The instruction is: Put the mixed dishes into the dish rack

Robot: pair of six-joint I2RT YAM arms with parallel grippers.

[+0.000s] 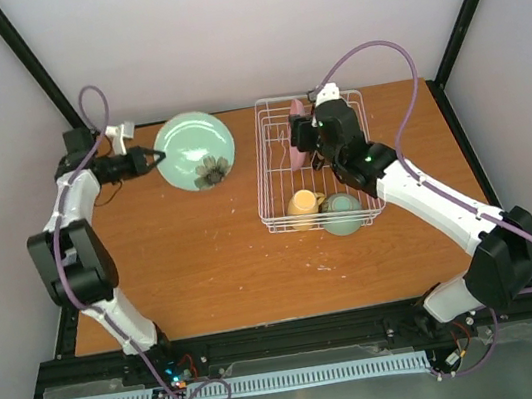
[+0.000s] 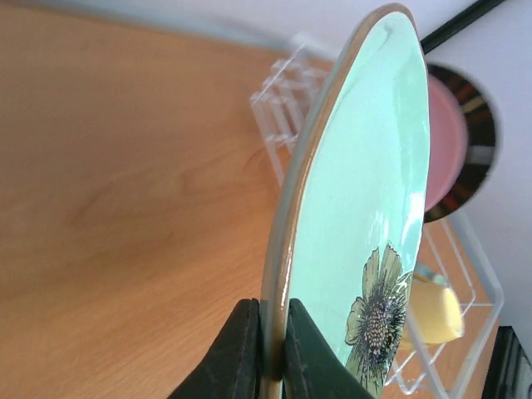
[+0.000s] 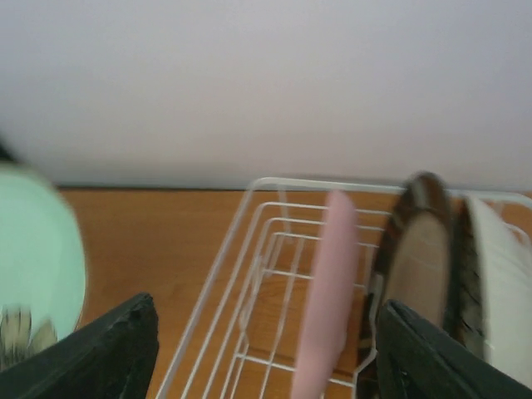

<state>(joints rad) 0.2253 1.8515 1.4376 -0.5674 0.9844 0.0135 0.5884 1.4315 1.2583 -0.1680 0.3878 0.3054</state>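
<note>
My left gripper is shut on the rim of the mint green plate, which has a flower print and is held on edge left of the white wire dish rack. In the left wrist view my fingers pinch the mint green plate's rim. My right gripper is open and empty over the rack's far part, beside the pink plate. Next to that stand the cream dark-rimmed plate and a white plate. The yellow mug and pale green bowl sit at the rack's near end.
The wooden table is bounded by white walls at the back and sides, with black frame posts in the corners. The rack's leftmost slots hold nothing.
</note>
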